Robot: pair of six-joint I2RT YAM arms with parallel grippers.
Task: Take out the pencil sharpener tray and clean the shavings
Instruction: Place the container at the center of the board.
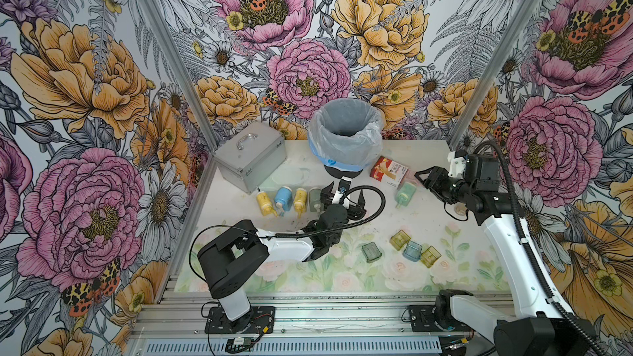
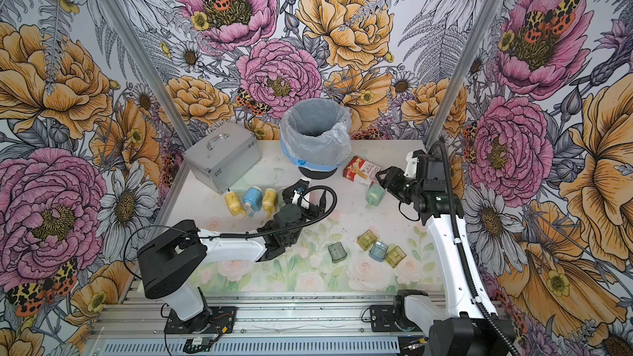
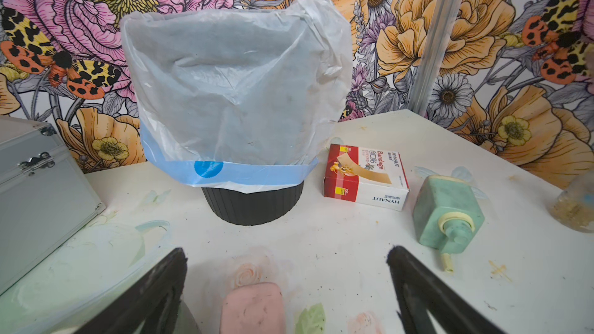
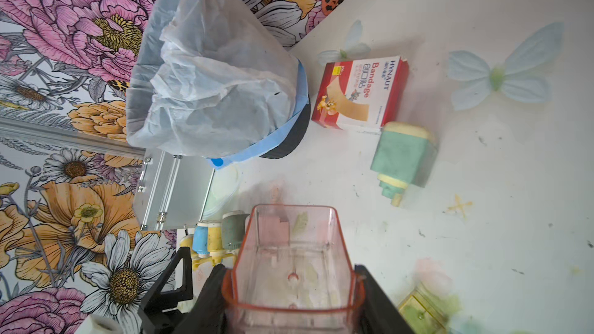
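Note:
My right gripper (image 4: 291, 273) is shut on the pencil sharpener tray (image 4: 292, 252), a clear pinkish box with a red rim, its open side facing the camera and its inside looking clean. In both top views that gripper (image 1: 424, 178) (image 2: 385, 176) hangs right of the lined bin (image 1: 342, 152), above the table. My left gripper (image 3: 286, 252) is open, its fingers well above the table, where a pink sharpener body (image 3: 252, 308) lies; in a top view this gripper (image 1: 342, 196) hides the body. Shavings (image 3: 321, 288) show as tiny dark flecks on the tabletop.
A silver case (image 1: 250, 155) stands back left and a bandage box (image 1: 388, 171) beside the bin. Several sharpeners (image 1: 282, 198) lie in a row, a green one (image 1: 404, 193) apart. Several emptied trays (image 1: 412, 251) lie front right. A clear container (image 3: 575, 207) sits under the right arm.

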